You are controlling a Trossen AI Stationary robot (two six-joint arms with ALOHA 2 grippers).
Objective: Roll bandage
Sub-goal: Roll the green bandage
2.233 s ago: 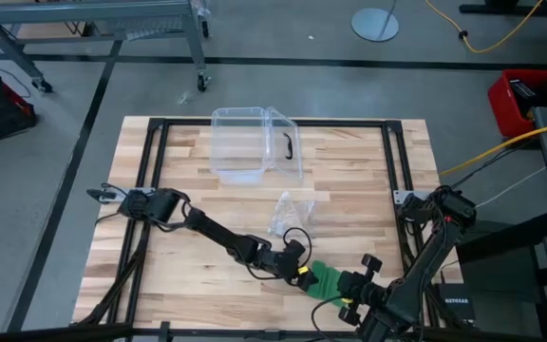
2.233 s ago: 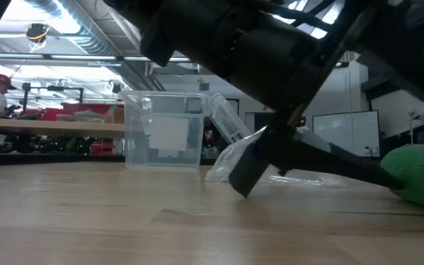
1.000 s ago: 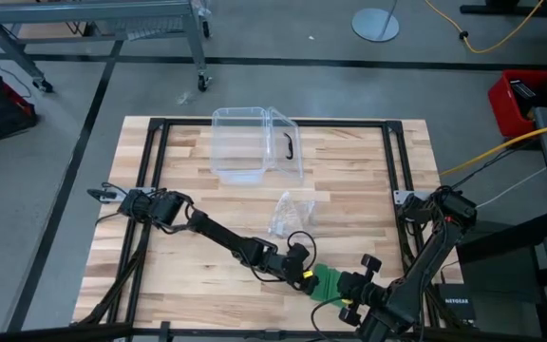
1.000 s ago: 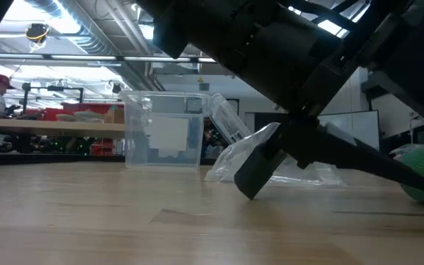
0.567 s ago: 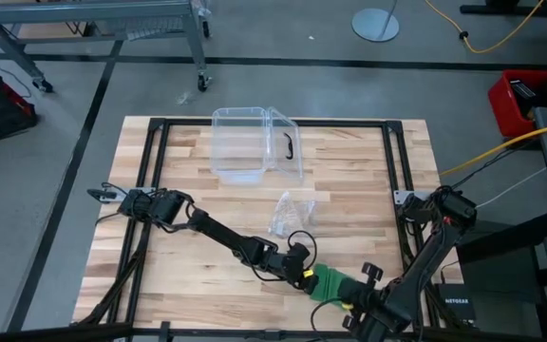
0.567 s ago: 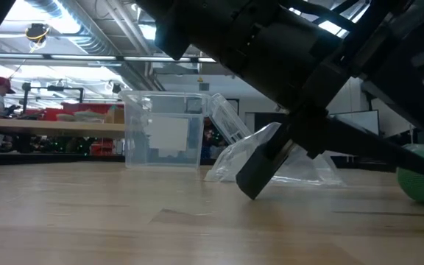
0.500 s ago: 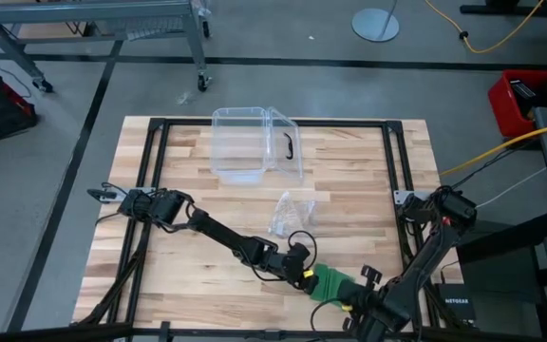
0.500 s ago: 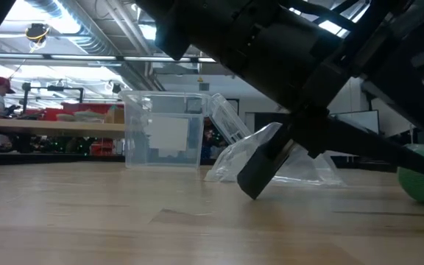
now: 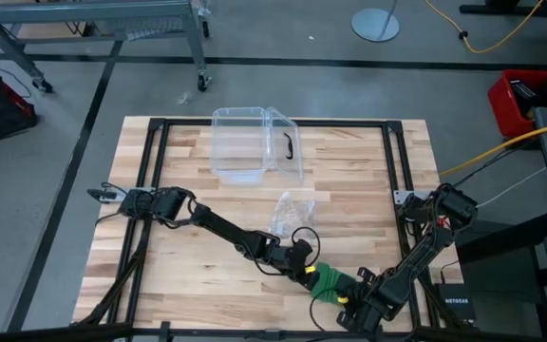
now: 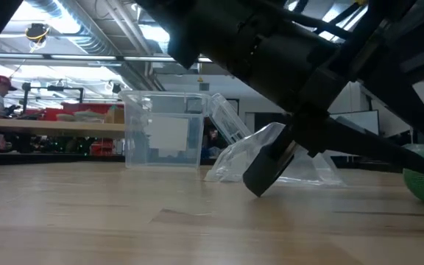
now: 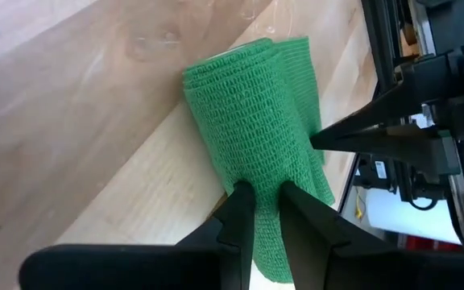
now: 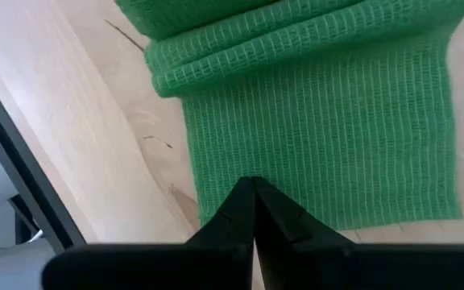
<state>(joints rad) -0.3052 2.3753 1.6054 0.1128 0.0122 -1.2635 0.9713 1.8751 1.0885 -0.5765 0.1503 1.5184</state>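
Low in the high view, right of centre: right gripper (image 9: 348, 302) shut, tips pressed down on the flat tail of the bandage (image 9: 329, 282), which sits by the near table edge. Just above and left: left gripper (image 9: 310, 274) pinched on the rolled end of the cloth. Roll axis across the strip, loose tail running toward the right arm. Farther up: crinkly wrapper (image 9: 289, 215), then clear box (image 9: 245, 142).

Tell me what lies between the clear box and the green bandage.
In the high view, the crinkly plastic wrapper lies between the clear box and the bandage; otherwise bare wood.
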